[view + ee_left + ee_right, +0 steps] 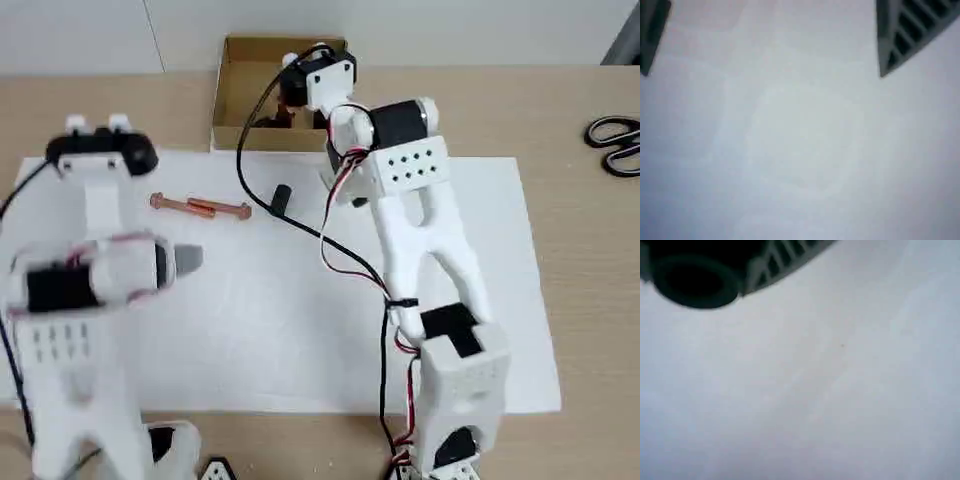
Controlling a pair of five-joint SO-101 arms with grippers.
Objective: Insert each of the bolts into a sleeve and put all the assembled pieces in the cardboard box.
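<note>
While the left gripper (764, 72) hangs released over the white paper (250, 320) with its fingers spread wide, the right gripper (735, 280) is clenched on a black sleeve (283, 200) over the paper, toward the far edge of the tabletop (580, 250). Two copper bolts (200, 207) lie end to end near the sleeve. The cardboard box (228, 90) sits at the far edge and scissors (615, 143) lie near the right edge.

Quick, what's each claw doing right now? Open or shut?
Left claw: open, holding nothing.
Right claw: cannot tell; a sleeve sits right by it.
</note>
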